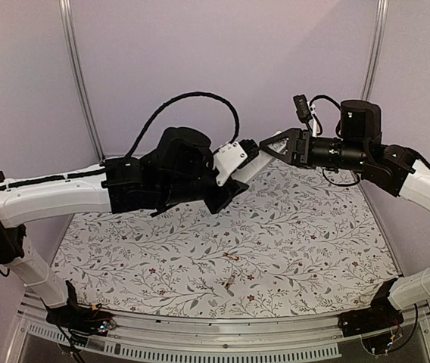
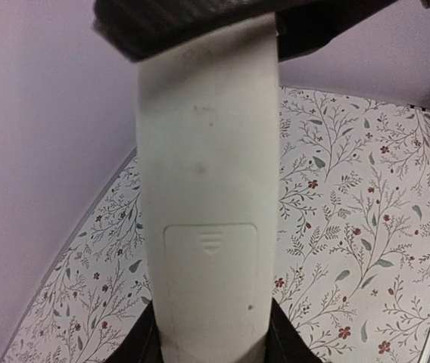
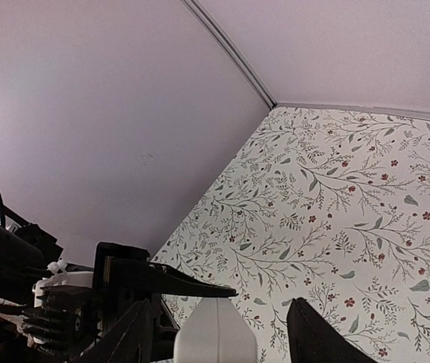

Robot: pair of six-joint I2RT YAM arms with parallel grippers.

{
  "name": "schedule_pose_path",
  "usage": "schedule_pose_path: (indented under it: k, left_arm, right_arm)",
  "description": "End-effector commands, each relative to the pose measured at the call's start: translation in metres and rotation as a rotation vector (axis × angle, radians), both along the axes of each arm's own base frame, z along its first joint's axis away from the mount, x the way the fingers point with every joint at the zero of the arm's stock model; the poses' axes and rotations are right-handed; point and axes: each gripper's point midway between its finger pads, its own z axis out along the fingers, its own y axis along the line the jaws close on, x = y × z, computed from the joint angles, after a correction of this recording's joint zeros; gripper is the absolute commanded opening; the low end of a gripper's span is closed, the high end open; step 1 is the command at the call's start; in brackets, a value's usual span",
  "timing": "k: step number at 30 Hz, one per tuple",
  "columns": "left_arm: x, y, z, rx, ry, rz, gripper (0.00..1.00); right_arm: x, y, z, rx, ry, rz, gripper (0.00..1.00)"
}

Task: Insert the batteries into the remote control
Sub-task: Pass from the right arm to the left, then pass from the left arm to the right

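Arms raised, meeting mid-air; left gripper (image 1: 227, 178) clamping remote control (image 1: 238, 160), long axis aimed right, between parted jaws of right gripper (image 1: 270, 145).

Floral-patterned table (image 1: 313, 242), two batteries (image 1: 230, 258) lying near each other

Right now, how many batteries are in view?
2. One battery lies near the middle of the mat, the second battery just nearer the arm bases. The remote has its cover on, so any inside would be hidden.

Lilac walls (image 1: 222, 45), floral-print tabletop (image 1: 313, 234), metal corner posts (image 1: 81, 76).
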Motion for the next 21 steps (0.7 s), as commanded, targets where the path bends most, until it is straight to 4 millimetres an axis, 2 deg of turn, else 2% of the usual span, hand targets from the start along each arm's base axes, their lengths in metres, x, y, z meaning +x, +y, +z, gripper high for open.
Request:
schedule_pose_path:
  k: [1,4,6,8,10,14,21]
  left_arm:
    - [-0.002,-0.005,-0.002,0.061,-0.052,0.013,0.0]
    - [-0.001,-0.006,-0.007,0.084,-0.06,0.021,0.0]
    - [0.001,-0.004,-0.008,0.095,-0.067,0.034,0.0]
    - [0.004,-0.002,-0.008,0.103,-0.078,0.044,0.0]
    - [0.005,-0.001,-0.008,0.109,-0.084,0.052,0.0]
    - [0.004,-0.001,-0.006,0.087,-0.064,0.046,0.0]
    - [-0.002,-0.002,-0.008,0.068,-0.018,0.003,0.02]
  right_arm:
    - [0.004,0.002,0.001,0.026,0.018,-0.005,0.54]
    - [0.005,0.003,-0.003,0.034,0.023,-0.005,0.4]
    - [0.004,0.002,-0.006,0.035,0.031,-0.002,0.37]
    - [0.004,0.001,-0.009,0.04,0.043,0.0,0.38]
    - [0.004,0.001,-0.012,0.045,0.063,0.005,0.43]
    - [0.005,0.001,-0.02,0.043,0.07,0.011,0.43]
    - [0.005,0.002,-0.017,0.078,0.055,0.045,0.21]
